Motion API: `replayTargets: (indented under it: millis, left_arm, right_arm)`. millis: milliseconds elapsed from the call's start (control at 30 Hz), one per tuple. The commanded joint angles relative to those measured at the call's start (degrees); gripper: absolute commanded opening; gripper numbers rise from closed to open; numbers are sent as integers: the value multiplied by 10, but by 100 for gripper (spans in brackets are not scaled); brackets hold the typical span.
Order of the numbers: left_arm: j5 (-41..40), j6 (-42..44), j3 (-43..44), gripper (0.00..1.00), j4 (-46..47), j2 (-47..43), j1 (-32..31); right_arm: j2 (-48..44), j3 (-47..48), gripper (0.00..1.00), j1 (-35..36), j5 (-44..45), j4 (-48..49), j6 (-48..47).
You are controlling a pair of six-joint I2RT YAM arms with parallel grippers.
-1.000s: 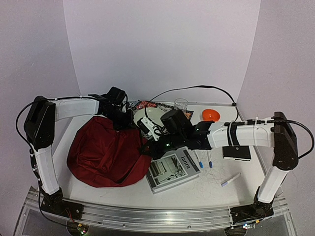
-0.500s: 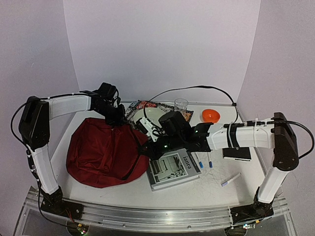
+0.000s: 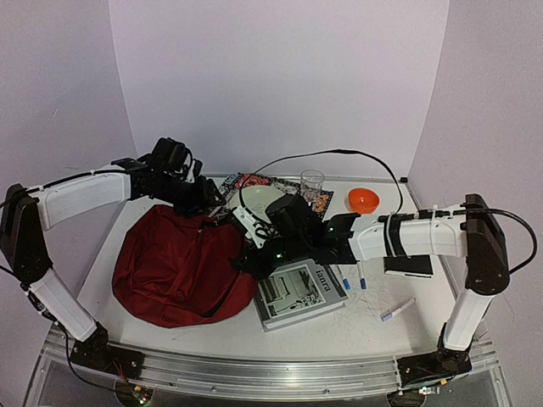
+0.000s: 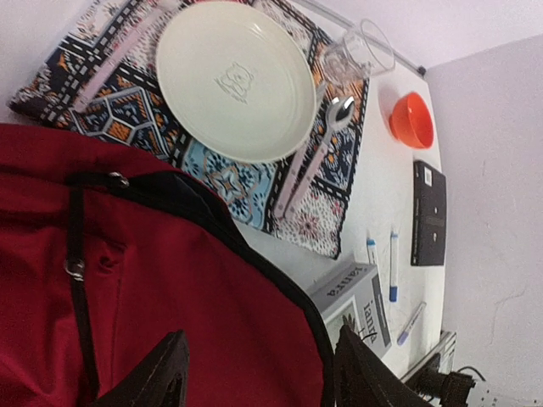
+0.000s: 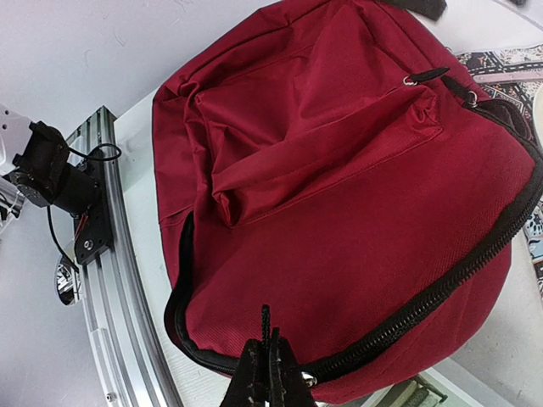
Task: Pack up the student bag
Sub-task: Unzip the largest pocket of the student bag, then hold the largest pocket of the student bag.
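— On the table's (image 3: pixel 365 326) left side, your bag (image 3: pixel 182 267) lies slumped, its zipper (image 5: pixel 441 288) toward the book (image 3: pixel 299 292).
— And my grippers?
— Your left gripper (image 4: pixel 261 335) hangs open over the bag's far edge, holding nothing. Your right gripper (image 5: pixel 268 339) is pinched closed at the zipper; whether it has the pull, I cannot tell.
— What could go wrong?
— Nothing braces that floppy cloth. If you tug, the whole bag may drag along instead of the zipper running, or your grip may slip off.
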Motion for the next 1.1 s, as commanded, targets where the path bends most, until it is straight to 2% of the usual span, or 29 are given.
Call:
replayTargets:
  millis: [0,233,467,567,733,767,1067]
  left_arm:
    - [24,-20,-12,64,10,-10,-47]
    - [32,-23,-4,66,15,28,-88]
    - [43,-12,11,60,19,73,-105]
    - [43,-9,12,46,21,88,-108]
    - [42,-1,29,4,25,101,-109]
    - [39,-1,35,0,25,101,-108]
    - [-6,-5,104,0,25,117,-102]
  right_arm:
    - [4,22,0,2,10,9,-9]
    - [4,18,0,2,10,17,-6]
    - [3,18,0,2,14,18,-4]
    - [2,19,0,2,12,18,-4]
    - [-2,19,0,2,2,18,-3]
    - [-3,18,0,2,-1,18,-2]
    - [-21,-5,0,30,3,18,8]
